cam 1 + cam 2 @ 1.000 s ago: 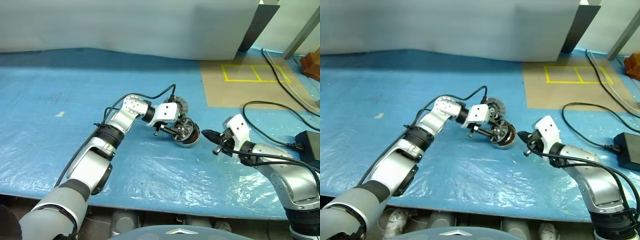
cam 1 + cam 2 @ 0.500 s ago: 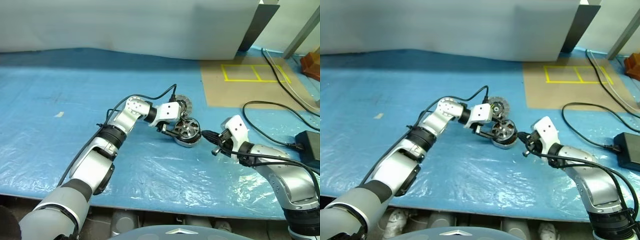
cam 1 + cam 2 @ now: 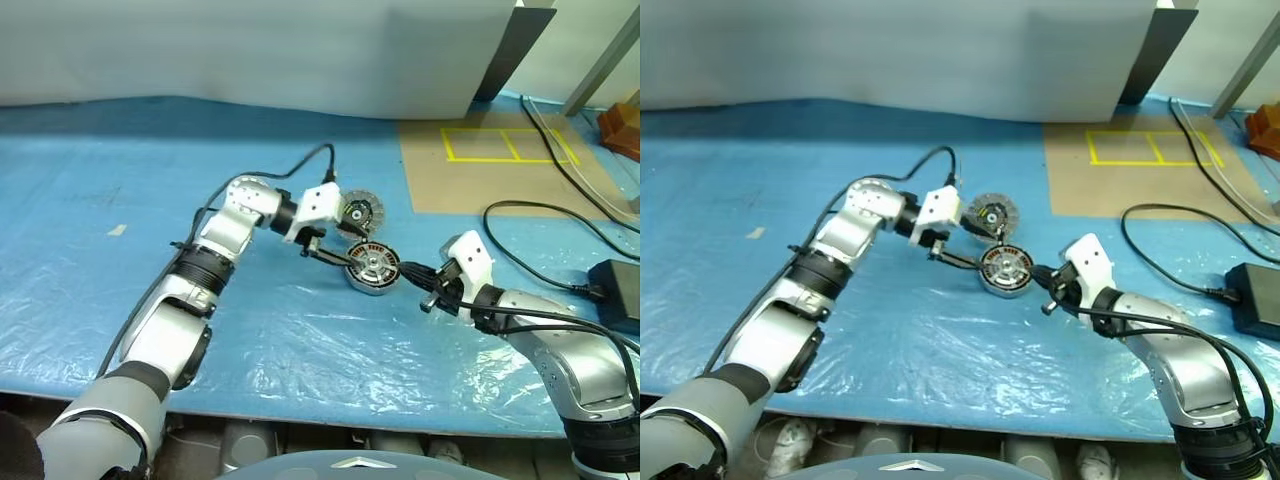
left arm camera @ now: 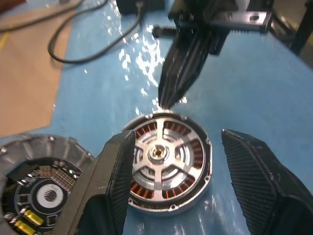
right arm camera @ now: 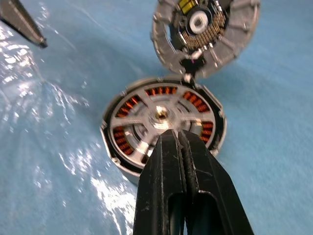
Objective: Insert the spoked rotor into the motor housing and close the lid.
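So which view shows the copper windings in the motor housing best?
The left wrist view: the motor housing faces the camera between the open left gripper fingers. The right wrist view's shut right gripper covers its near edge; the eye views show it small.

your counter [image 3: 90, 290] is covered in blue sheeting with a crinkled clear plastic film over the near part. on it the motor housing [image 3: 373, 268] lies flat, and the spoked rotor [image 3: 358, 213] rests just beyond it. a brown board [image 3: 500, 180] with yellow tape squares [image 3: 510, 146] sits at the far right, black cables [image 3: 545, 225] and a black power brick [image 3: 618, 285] to the right.
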You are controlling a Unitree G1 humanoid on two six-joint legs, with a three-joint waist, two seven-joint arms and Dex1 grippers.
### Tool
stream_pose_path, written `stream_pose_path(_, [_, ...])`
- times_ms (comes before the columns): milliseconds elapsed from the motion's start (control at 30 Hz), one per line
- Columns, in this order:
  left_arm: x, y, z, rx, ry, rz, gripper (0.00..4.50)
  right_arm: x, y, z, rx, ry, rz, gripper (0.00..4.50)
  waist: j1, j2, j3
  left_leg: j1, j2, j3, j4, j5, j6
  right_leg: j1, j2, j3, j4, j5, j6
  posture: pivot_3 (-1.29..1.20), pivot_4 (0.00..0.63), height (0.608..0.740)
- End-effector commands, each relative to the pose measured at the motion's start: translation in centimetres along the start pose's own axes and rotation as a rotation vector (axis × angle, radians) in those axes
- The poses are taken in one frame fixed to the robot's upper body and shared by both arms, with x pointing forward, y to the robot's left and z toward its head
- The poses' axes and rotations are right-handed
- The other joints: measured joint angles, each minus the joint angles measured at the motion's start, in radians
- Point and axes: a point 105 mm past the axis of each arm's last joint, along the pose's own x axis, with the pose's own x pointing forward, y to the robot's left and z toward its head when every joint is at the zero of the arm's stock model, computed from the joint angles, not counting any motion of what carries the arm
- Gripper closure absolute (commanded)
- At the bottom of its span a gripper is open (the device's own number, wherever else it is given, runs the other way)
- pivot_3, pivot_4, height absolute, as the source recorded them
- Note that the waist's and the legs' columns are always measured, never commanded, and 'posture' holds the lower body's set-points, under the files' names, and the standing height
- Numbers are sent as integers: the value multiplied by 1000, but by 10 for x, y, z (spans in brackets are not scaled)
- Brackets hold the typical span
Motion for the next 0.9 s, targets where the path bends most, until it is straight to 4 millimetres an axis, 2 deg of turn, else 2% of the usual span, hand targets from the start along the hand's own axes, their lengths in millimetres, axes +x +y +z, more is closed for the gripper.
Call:
stream_pose_path(33, [-34,17,2,-49,-44,165,1556,7,11,23,-57,-68,70,4500,0,0,0,0,0,0,0,0,0,0,0,0,0,0,0,0,150,740])
stream_pose_path(133, [-66,31,-2,-162,-62,306,1556,18,11,30,-79,-79,95,4500,-3,0,0,-1,0,0,1,0,0,0,0,0,0,0,0,0,150,740])
stream_pose_path(233, [-92,22,-11,-210,-36,340,1556,29,7,35,-104,-83,98,4500,-9,0,0,-2,0,0,0,0,0,0,0,-1,0,0,0,0,150,740])
stream_pose_path(300, [-96,12,-23,-226,9,345,1556,35,2,35,-112,-84,85,4500,-11,0,0,-2,0,0,-1,0,0,-1,0,-1,0,0,0,0,150,740])
stream_pose_path(367, [-89,8,-27,-233,6,352,1556,39,-2,34,-114,-86,80,4500,-9,0,0,-2,0,0,-3,0,0,-1,0,-2,0,1,1,0,150,740])
stream_pose_path(500, [-68,11,-17,-231,-55,370,1556,39,-8,36,-29,-124,83,4500,4,0,0,-4,2,-1,-2,0,0,-2,0,-6,0,2,3,0,150,740])
stream_pose_path(567, [-59,11,-15,-244,-76,366,1556,43,1,16,-58,-43,123,4500,4,0,0,-5,2,-1,-2,0,0,-2,0,-6,0,2,3,0,150,740])
stream_pose_path(667, [-48,10,-15,-251,-80,353,1556,49,17,-29,-118,112,184,4500,4,0,0,-4,3,-1,-2,0,0,-2,0,-6,0,2,2,0,150,740])
stream_pose_path(767, [-44,12,-21,-230,-34,350,1556,45,21,-64,-156,208,195,4500,-6,-1,-1,-2,3,0,-2,0,0,-1,0,-5,0,1,2,0,150,740])
stream_pose_path(833, [-43,12,-24,-223,-22,346,1556,46,15,-68,-127,193,157,4500,-9,-2,-1,-1,3,0,-1,0,0,0,0,-5,0,0,0,0,150,740])
stream_pose_path(900, [-43,17,-24,-222,-24,353,1556,47,4,-50,-70,107,108,4500,-11,-2,-1,1,2,0,0,0,0,3,0,-5,0,-1,-2,0,150,740])
